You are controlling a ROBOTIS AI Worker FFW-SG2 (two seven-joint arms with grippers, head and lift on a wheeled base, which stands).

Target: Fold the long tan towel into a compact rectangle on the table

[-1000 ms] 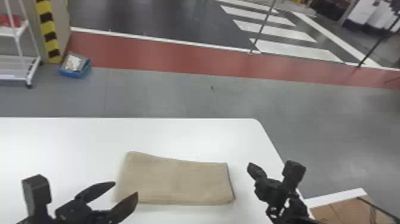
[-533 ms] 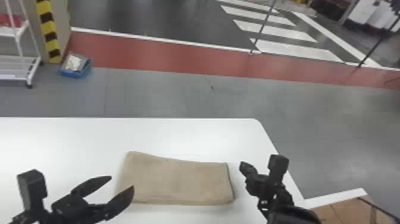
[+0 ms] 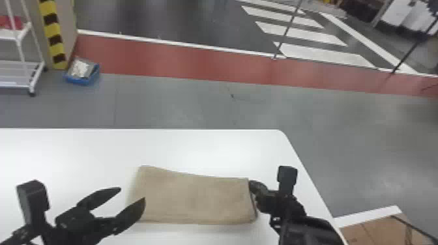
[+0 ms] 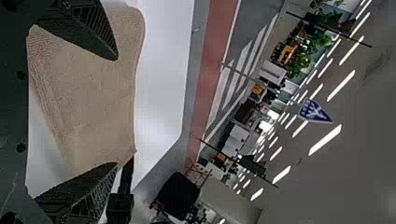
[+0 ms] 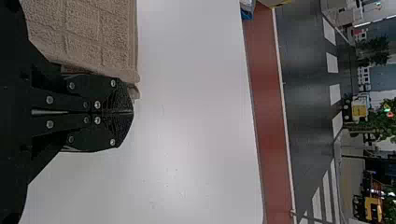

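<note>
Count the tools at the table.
2. Left tool: fingers apart, at the left end of the folded tan towel. Right tool: fingers closed together, beside the towel's right end, over the white table.

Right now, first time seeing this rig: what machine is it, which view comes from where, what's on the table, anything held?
It's a two-armed robot. The head view looks forward and down from its head, so its left arm is at left. The other two views come from cameras on its wrists and are turned on their side.

On the smooth white table lies a tan cloth towel, folded into a flat rectangle. The flat black left fingers are spread at the towel's left end. The flat black right fingers are together beside its right end. Neither pair appears to hold anything.
</note>
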